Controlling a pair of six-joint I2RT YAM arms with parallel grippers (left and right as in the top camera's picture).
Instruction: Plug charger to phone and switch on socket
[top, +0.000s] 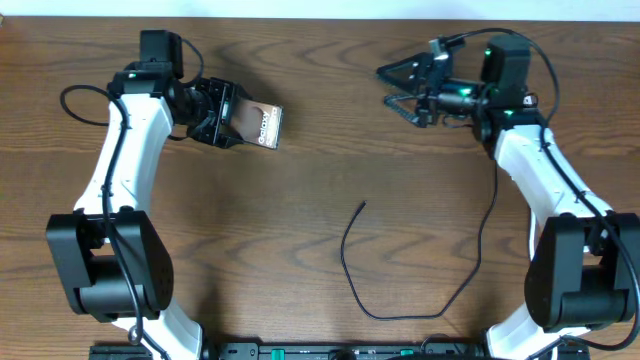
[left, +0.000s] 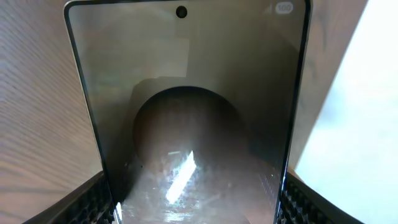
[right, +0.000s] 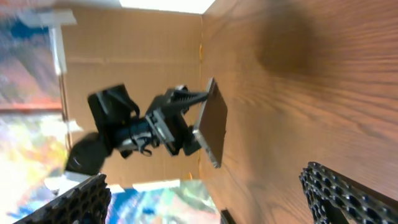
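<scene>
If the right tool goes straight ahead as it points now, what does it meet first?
Likely the phone, held up by the left tool; the way between looks free, though depth is unclear.

Brown wood-grain table (top: 250, 230), thin black charger (top: 344, 255) loose on top.

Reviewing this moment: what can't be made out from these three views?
The socket: it appears in no view.
The phone, lower edge: cut off by the frame's bottom in the left wrist view; sticking out of the left gripper in the overhead view, but too small for detail.
The charger, plug tip: seen only in the overhead view, too small to read.
The right wrist view is blurred, so the phone's surface detail is lost.
</scene>
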